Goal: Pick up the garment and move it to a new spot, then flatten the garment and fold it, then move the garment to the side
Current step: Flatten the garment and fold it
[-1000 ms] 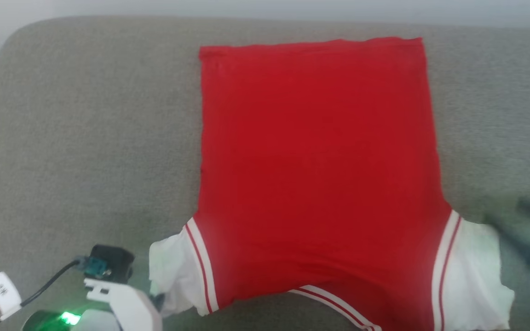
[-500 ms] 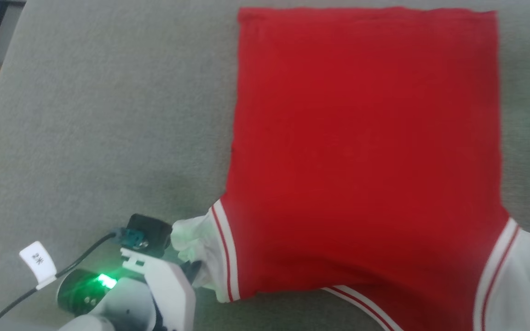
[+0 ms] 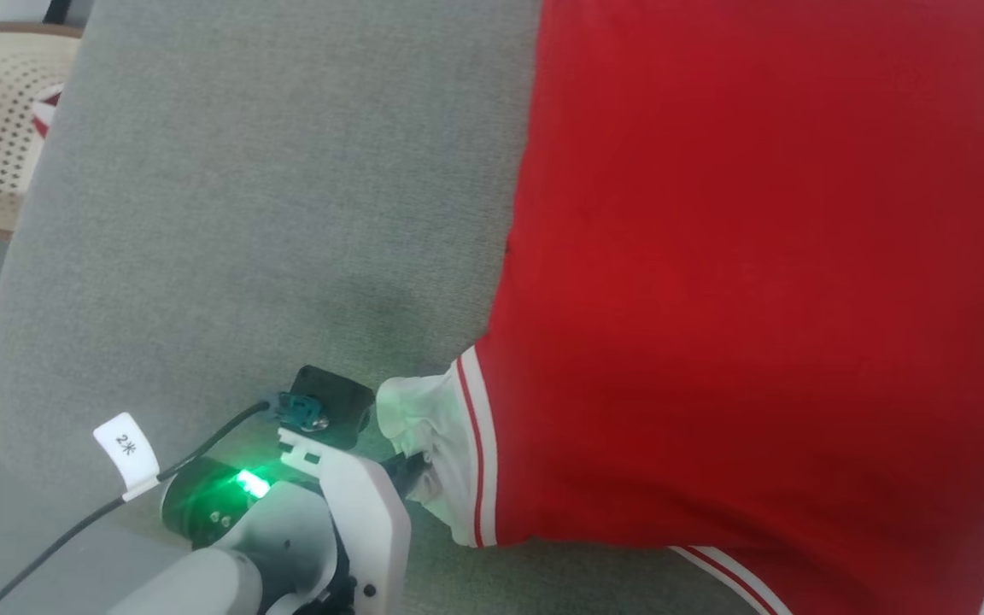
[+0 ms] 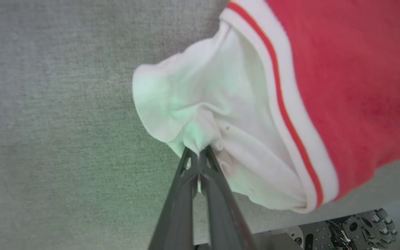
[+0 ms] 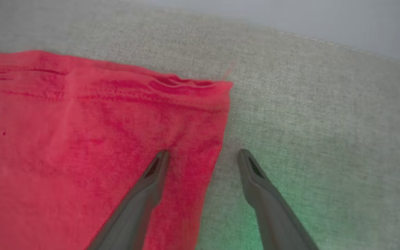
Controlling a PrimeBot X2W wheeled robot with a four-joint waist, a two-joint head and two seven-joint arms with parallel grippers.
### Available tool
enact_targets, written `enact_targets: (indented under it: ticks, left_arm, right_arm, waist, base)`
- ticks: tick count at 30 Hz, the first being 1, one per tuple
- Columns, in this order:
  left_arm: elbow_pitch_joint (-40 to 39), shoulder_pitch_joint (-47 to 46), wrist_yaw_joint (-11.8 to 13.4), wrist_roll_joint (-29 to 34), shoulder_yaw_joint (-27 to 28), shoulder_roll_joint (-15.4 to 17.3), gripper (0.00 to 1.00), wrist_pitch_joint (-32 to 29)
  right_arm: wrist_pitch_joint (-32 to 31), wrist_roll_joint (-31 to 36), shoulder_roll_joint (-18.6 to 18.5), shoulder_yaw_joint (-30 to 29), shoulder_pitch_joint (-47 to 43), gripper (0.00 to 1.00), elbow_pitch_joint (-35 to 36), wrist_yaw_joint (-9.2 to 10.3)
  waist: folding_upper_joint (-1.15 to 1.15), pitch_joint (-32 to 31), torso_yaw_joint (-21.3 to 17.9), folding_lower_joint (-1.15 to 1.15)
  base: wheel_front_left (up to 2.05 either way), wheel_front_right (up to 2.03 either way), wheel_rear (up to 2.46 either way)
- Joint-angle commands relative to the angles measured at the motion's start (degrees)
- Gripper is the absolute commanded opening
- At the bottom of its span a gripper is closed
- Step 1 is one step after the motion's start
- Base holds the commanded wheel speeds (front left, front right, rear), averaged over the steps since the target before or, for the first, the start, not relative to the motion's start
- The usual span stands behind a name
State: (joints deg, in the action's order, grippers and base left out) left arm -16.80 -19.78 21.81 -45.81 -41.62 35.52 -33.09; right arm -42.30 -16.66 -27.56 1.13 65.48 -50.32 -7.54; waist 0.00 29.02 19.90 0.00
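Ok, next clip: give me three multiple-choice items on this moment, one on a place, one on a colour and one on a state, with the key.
1. Where does the left hand pinch the garment?
A. red hem
B. white sleeve
C. neck trim

2. What colour is the cushion under it?
A. blue
B. black
C. grey

3. How does the right hand stand?
A. open, straddling the garment's side edge
B. shut on the hem
C. shut on nothing

Key:
1 B, its closed fingers bunch white sleeve cloth.
2 C, grey weave shows beside the garment.
3 A, its fingers stand apart, one over red cloth and one over cushion.
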Motion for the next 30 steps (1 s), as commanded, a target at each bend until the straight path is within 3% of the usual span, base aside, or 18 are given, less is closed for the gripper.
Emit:
enact_targets:
  ticks: [1,4,5,6,13,18,23,30]
  left_arm:
    - [0.4,-0.7,-0.4,0.2,-0.2,-0.4,0.00,0.4]
    - [1.2,-1.0,-0.8,-0.2,-0.2,-0.8,0.00,0.6]
    - [1.4,-1.1,-0.9,-0.3,-0.2,-0.9,0.00,0.7]
    - [1.5,-1.1,-0.9,-0.3,-0.2,-0.9,0.00,0.8]
    - [2.6,-0.7,-0.8,-0.7,0.6,-0.4,0.00,1.4]
    - [2.4,0.4,-0.2,-1.1,1.5,1.0,0.00,1.4]
    - [2.1,1.2,0.6,-1.5,2.2,2.3,0.00,1.0]
    - [1.3,2.9,1.7,-2.3,3.3,4.5,0.00,0.5]
  right_arm:
    - [-2.1,1.8,0.3,-0.4,-0.2,1.00,-3.4,0.11]
    - [-5.0,4.3,0.8,-1.6,0.8,1.00,-7.6,0.11]
    - [-6.3,5.0,1.0,-1.4,0.9,0.93,-8.6,0.11]
    - [-7.2,5.6,1.1,-1.2,1.0,0.00,-9.4,0.10]
    - [-5.6,7.4,1.4,0.5,1.8,0.00,-9.0,0.13]
    - [-4.6,3.8,2.0,6.9,-0.5,0.00,-3.9,0.11]
    - [-6.0,-2.5,0.7,12.4,-5.2,0.00,3.1,0.10]
    - [-9.9,-15.1,-4.8,17.0,-18.2,0.00,22.3,0.10]
  waist:
    - [0.00,0.4,0.6,0.00]
    - [0.00,0.4,0.9,0.00]
    - [0.00,0.4,0.9,0.00]
    - [0.00,0.3,0.9,0.00]
    - [0.00,-1.3,-1.2,0.00]
    - [0.00,-3.8,-4.2,0.00]
    - [0.00,-6.1,-6.7,0.00]
    - [0.00,-9.5,-10.7,0.00]
  base:
    - [0.00,0.00,0.00]
    - [0.00,0.00,0.00]
    - [0.00,0.00,0.00]
    - [0.00,0.00,0.00]
    - [0.00,0.00,0.00]
    - [0.00,0.00,0.00]
    - [0.00,0.00,0.00]
    - [0.00,0.00,0.00]
